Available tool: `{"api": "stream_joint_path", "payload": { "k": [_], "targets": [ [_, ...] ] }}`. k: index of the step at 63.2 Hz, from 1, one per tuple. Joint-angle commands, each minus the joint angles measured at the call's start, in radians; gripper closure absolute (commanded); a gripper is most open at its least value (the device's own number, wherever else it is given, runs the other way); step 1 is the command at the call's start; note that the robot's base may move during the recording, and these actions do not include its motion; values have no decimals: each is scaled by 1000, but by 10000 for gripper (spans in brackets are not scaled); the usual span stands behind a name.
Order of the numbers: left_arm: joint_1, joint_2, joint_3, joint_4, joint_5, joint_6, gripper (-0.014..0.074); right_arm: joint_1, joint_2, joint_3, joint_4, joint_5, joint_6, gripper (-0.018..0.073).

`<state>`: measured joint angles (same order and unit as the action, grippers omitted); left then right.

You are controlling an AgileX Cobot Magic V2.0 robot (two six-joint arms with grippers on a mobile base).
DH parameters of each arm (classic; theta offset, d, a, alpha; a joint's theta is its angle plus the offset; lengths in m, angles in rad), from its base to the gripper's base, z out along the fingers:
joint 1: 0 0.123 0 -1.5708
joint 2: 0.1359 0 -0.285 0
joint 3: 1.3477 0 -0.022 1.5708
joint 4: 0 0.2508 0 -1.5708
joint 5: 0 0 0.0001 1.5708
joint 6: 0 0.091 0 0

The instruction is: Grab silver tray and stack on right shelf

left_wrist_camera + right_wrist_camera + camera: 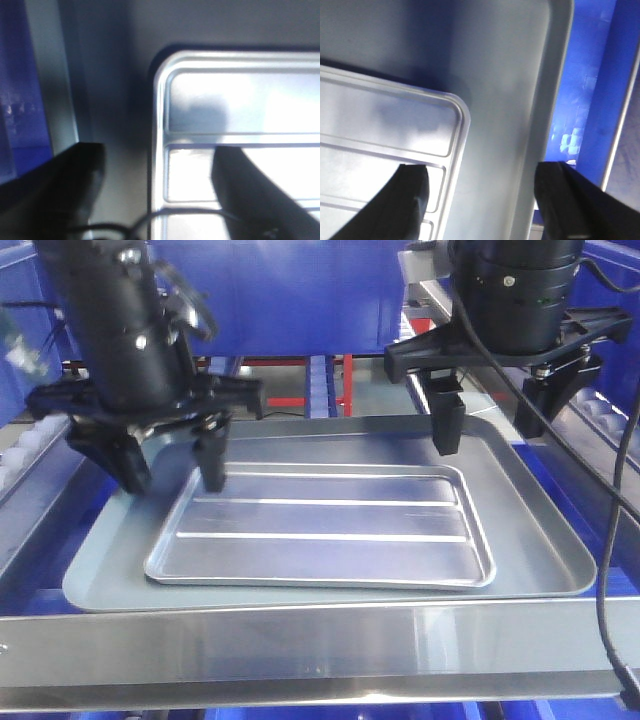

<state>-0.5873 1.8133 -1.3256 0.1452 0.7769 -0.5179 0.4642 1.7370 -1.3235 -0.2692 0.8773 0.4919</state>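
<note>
A wide shiny steel bar (300, 645) runs across the foreground of the front view, its ends cut off by the frame, and behind it a large dull grey-green tray (540, 560) lies flat on blue bins that it mostly hides. Inside that tray, toward its left and near side, rests the silver tray (320, 530), its two long ribs catching the light; its far left corner is partly hidden behind the left gripper (170, 465). That gripper hangs over the corner with its jaws spread wide: the left wrist view shows one dark finger over the grey-green floor outside the rim and the other over the silver tray (240, 115), though the view is blurred and whether either finger touches cannot be told. The right gripper (500, 420) hangs above the far right part of the grey-green tray, also spread wide; both of its fingers show in the front view, the right one crossed by a cable. In the right wrist view one finger stands over the silver tray's corner (395, 125) and the other over the large tray's rim (555, 75). White rollers (22, 445) of a rack show at the left edge, mostly cut off.
</note>
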Motion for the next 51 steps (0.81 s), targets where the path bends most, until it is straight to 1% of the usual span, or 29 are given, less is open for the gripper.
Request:
{"api": "stream_joint_path", "payload": {
  "k": [1, 5, 10, 14, 19, 23, 26, 33, 38, 39, 40, 45, 46, 49, 51],
  "targets": [
    [2, -62, -73, 4, 31, 20, 152, -5, -83, -37, -32, -17, -11, 7],
    [2, -84, -91, 2, 60, 34, 152, -5, -110, -37, -31, -15, -11, 10],
    [0, -129, -94, 6, 75, 47, 153, -5, -146, -37, -30, -8, -11, 45],
    [-4, -181, -70, 15, 79, 47, 156, -5, -182, -34, -30, -3, -15, 98],
    [-16, -255, -21, 47, 68, 47, 180, -2, -222, -18, -30, -5, -32, 199],
    [-28, -312, 46, 76, 45, 47, 226, -2, -259, 5, -30, -9, -39, 297],
    [-30, -355, 101, 74, 9, 47, 267, -2, -286, 36, -30, -17, -39, 363],
    [-30, -476, 254, 54, -87, 47, 403, -2, -350, 124, -31, -48, -39, 514],
    [-30, -561, 382, 39, -168, 47, 536, -2, -405, 209, -31, -90, -39, 501],
    [-30, -575, 392, 35, -174, 47, 547, -2, -414, 226, -31, -99, -39, 503],
    [-30, -590, 423, 33, -194, 47, 582, -2, -423, 243, -32, -108, -39, 504],
    [-30, -663, 519, 31, -250, 47, 694, -2, -477, 339, -32, -162, -39, 503],
    [-30, -684, 537, 31, -260, 47, 708, -2, -487, 357, -32, -173, -39, 503],
    [-30, -734, 597, 31, -293, 47, 687, -2, -518, 418, -32, -209, -39, 503],
    [-30, -770, 638, 31, -310, 47, 687, -2, -547, 461, -32, -229, -39, 503]
  ]
}}
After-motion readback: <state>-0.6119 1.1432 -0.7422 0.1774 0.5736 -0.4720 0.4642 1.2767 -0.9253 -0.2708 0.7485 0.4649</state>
